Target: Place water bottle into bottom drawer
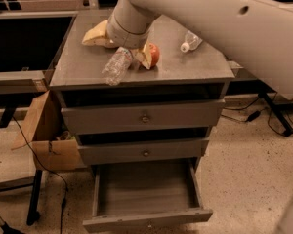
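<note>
The water bottle, clear and crinkled, lies on its side on the grey cabinet top, near the front edge. My gripper is at the end of the thick white arm, still above the bottle's upper end. The bottom drawer is pulled out below, and its grey inside shows nothing in it.
A red apple lies just right of the gripper, with the gripper's pale yellow finger beside it. A smoother labelled bottle lies at the back right. The two upper drawers are shut. A cardboard box stands left of the cabinet.
</note>
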`<state>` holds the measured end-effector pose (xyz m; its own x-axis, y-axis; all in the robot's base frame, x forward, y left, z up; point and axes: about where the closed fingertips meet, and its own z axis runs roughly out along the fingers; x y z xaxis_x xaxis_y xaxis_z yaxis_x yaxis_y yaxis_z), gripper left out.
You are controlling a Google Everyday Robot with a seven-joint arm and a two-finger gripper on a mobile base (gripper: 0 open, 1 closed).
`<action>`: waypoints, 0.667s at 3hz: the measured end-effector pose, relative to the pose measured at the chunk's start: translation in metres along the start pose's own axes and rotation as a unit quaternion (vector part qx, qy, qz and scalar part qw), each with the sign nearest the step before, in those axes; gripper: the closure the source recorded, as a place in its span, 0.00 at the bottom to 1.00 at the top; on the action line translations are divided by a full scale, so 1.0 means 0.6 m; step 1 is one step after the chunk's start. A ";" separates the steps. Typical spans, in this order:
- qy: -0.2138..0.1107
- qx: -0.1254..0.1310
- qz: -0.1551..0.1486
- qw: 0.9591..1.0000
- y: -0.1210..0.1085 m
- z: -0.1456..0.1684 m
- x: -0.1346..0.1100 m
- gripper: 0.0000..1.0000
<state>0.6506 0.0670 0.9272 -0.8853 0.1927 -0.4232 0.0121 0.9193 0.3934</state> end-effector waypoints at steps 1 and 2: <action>-0.010 0.022 -0.008 1.000 0.019 0.037 -0.018 0.00; -0.007 0.064 -0.006 0.998 0.013 0.077 -0.033 0.00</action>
<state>0.6895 0.0865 0.9008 -0.8795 0.1859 -0.4382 0.0624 0.9577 0.2810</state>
